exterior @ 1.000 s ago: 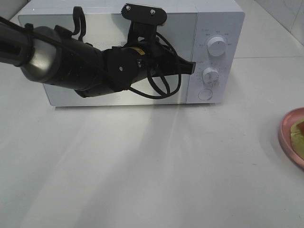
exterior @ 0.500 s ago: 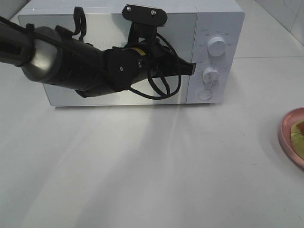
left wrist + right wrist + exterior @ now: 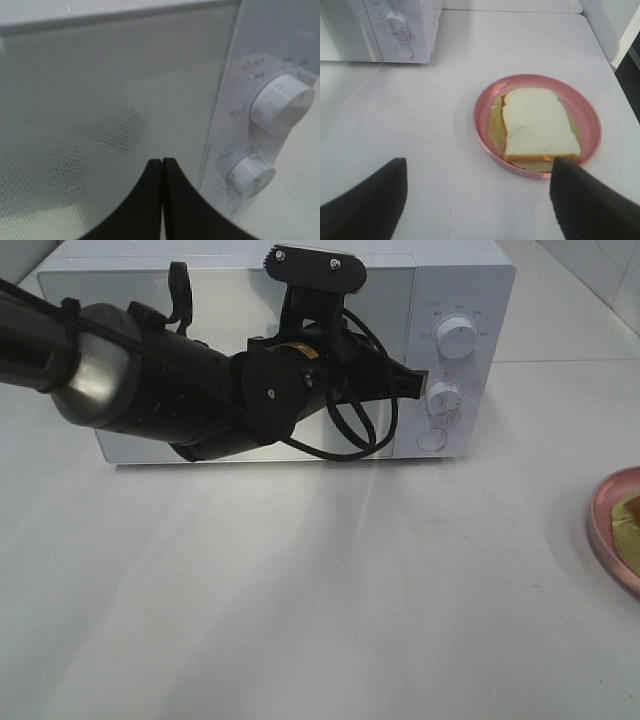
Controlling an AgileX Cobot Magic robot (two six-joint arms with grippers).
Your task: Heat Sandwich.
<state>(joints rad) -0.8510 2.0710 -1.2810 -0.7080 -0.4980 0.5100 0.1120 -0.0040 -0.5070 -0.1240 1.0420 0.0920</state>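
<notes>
Pink plate holds the sandwich, microwave shut.

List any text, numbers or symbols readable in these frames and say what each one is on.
None can be read.
Small markings ring the upper dial and lower dial on the microwave control panel: too small and blurred to read in any view.
A yellow label on the left arm's wrist: print illegible.
The pink plate and sandwich carry no text.
</notes>
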